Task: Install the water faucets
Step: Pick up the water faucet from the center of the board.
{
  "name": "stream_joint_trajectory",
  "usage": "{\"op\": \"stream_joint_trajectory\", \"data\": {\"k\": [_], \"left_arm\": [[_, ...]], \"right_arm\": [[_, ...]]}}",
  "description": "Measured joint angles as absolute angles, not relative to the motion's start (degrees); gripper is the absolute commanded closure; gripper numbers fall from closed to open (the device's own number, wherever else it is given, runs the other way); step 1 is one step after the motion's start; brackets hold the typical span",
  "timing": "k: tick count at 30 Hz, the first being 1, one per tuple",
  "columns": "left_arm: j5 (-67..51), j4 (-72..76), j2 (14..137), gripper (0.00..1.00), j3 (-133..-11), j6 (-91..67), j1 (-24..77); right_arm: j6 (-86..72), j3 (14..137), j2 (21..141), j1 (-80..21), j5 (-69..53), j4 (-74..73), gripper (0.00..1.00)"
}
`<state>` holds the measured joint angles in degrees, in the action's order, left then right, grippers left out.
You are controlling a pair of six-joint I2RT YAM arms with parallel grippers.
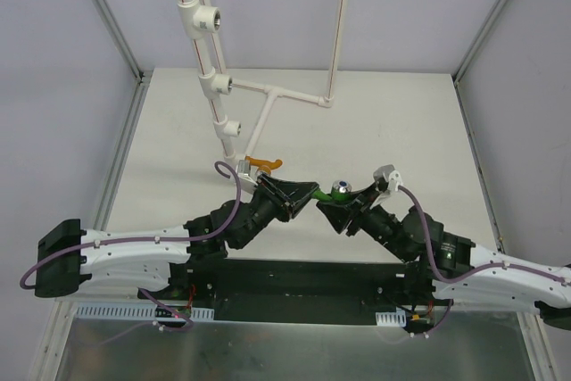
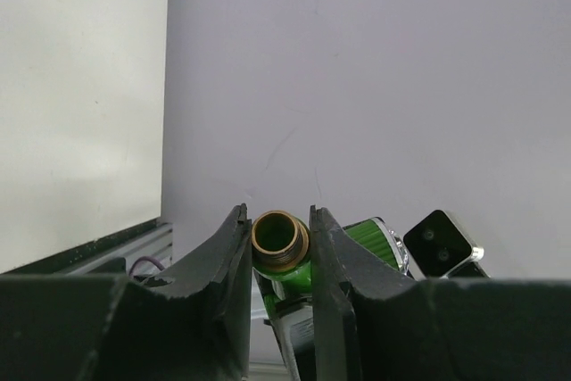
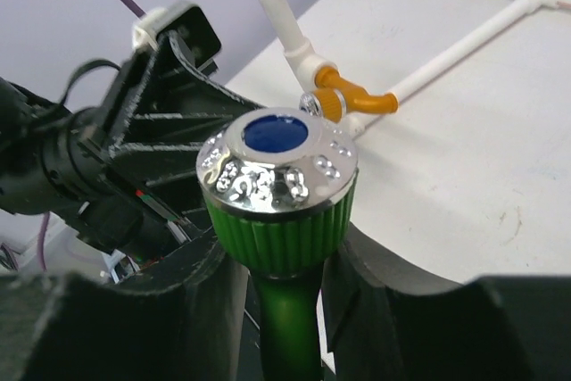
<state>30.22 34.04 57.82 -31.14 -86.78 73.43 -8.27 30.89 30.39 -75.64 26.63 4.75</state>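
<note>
The green faucet [image 1: 326,191] is held in the air by my left gripper. My left gripper [image 2: 281,238] is shut on its brass threaded end [image 2: 280,236]. My right gripper [image 3: 285,296] is part open round its green stem [image 3: 287,318], just under the ribbed knob with the silver cap [image 3: 277,158]. The orange faucet [image 1: 262,163] sits at the lowest end of the white pipe [image 1: 234,140], against the fitting there. It also shows in the right wrist view [image 3: 352,100]. I cannot tell whether it is screwed in.
The white pipe frame [image 1: 268,91] runs from the back wall down across the table. It has tee fittings with threaded holes [image 1: 220,85] facing right, and one higher up [image 1: 205,18]. Metal frame posts [image 1: 125,131] edge the table.
</note>
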Motion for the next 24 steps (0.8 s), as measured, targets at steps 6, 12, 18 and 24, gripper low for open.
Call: {"op": "stream_joint_trajectory", "data": {"k": [6, 12, 18, 24], "left_arm": [[29.2, 35.9, 59.2, 1.0, -31.5, -89.1, 73.4], [29.0, 36.2, 60.1, 1.0, -31.7, -90.0, 73.4], [29.5, 36.2, 60.4, 1.0, -31.7, -90.6, 73.4], [29.6, 36.2, 60.4, 1.0, -31.7, -90.7, 73.4]], "right_arm": [[-7.1, 30.3, 29.0, -75.7, 27.7, 9.0, 0.5], [-6.5, 30.3, 29.9, -75.7, 28.7, 10.5, 0.54], [-6.2, 30.3, 30.3, -75.7, 29.7, 10.7, 0.76], [-6.3, 30.3, 30.5, -75.9, 31.0, 10.7, 0.95]]}}
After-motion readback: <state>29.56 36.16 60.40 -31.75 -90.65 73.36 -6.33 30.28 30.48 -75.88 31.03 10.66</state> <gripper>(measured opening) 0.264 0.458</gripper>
